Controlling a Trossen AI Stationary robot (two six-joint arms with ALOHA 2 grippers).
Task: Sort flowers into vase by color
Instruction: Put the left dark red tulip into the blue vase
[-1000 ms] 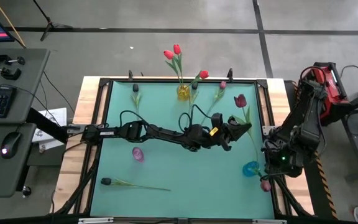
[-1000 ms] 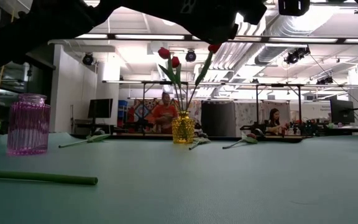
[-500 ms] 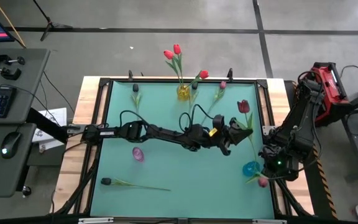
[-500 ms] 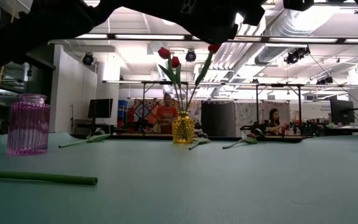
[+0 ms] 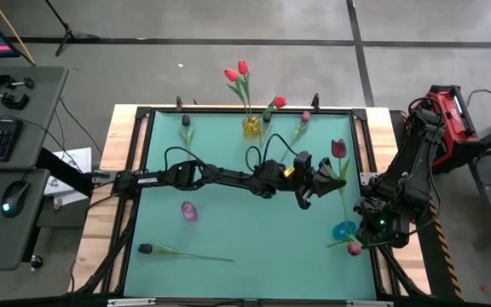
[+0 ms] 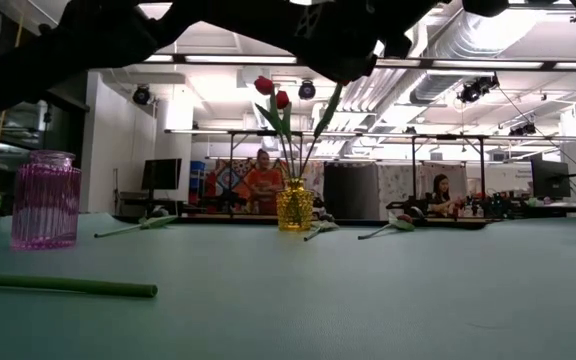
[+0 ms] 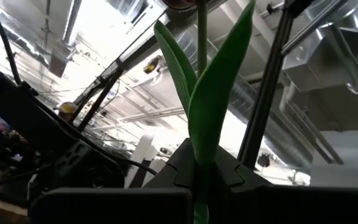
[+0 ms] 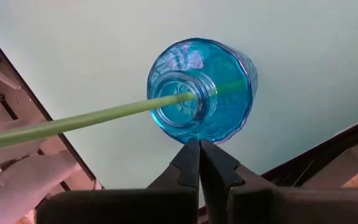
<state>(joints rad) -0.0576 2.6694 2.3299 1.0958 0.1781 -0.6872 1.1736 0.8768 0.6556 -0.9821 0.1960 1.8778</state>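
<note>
I've got the left gripper (image 5: 318, 181) out over the right half of the table (image 5: 228, 217), clamped on the stem of a dark crimson tulip (image 5: 340, 149); in the left wrist view the stem and leaves rise straight out from between my closed fingers. The right gripper (image 5: 366, 232) sits at the table's right edge by the blue vase (image 5: 344, 230), fingers pressed together and holding nothing, with a pink tulip (image 5: 354, 248) whose stem goes into the vase mouth while its head hangs out toward the near right corner.

I read this as the carry step: crimson flower in the air, not yet in a vase. The yellow vase (image 5: 251, 126) at the far edge holds the red tulips (image 5: 238, 72); the pink vase (image 5: 189, 211) stands empty left of centre. Loose flowers still lie along the far edge and one near the front left corner (image 5: 146, 249).

Next I need to swing the stem end over the chosen vase mouth, tip it upright, lower, then release.
</note>
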